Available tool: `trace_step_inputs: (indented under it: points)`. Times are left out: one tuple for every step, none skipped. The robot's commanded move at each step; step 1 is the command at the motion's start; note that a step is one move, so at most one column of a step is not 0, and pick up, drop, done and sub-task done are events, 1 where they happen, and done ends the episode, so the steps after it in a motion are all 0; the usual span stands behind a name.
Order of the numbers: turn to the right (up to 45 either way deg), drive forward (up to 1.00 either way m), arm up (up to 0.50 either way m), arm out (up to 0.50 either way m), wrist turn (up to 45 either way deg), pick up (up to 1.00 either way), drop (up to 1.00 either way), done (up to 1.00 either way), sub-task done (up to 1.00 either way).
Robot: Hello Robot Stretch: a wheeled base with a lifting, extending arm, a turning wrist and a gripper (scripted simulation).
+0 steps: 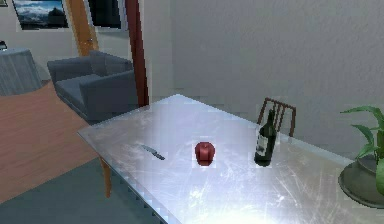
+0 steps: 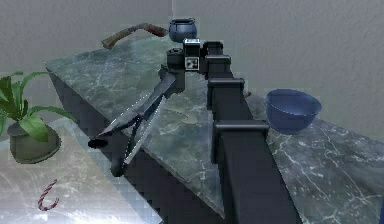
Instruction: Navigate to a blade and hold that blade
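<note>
Forward view held one table (image 1: 240, 192) with a pale, shiny stone top, and on it one potted plant (image 1: 366, 150), cut off by the view's right edge. Counted leftward from the plant stood one dark bottle (image 1: 265, 138), upright and nearest to it, then one red apple (image 1: 204, 152) farther off. Farthest of all lay one blade (image 1: 153, 152), a thin grey sliver flat on the table, well apart from the plant. Which end was its handle was hard to make out, and any print on the bottle was too small to read. One chair (image 1: 280, 108) stood behind the bottle, largely hidden by it and the tabletop, and one grey sofa (image 1: 95, 85) sat far beyond the blade. In the arm side view the plant stood at the left edge, just beside a second, dark table (image 2: 330, 170). One arm (image 2: 240, 150) crossed that dark table, and the gripper (image 2: 117, 155) reached down toward the plant, its fingers ending near it against the dark table's edge. Neither the gripper's state nor whether it held anything could be told. Two bowls were on the dark table, well apart from the plant: a blue bowl (image 2: 292, 108) touching the arm's outline, and a smaller dark bowl (image 2: 182, 30) partly behind the arm's white squares. One brown curved thing (image 2: 130, 35) beside it could not be identified. One red-and-white hook (image 2: 47, 197) lay near the plant.
</note>
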Motion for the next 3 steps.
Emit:
trace_step_inputs:
  points:
    - [0.0, 0.0, 0.0, 0.0, 45.0, 0.0, 0.0, 0.0, 0.0]
    - [0.0, 0.0, 0.0, 0.0, 45.0, 0.0, 0.0, 0.0, 0.0]
    - [0.0, 0.0, 0.0, 0.0, 45.0, 0.0, 0.0, 0.0, 0.0]
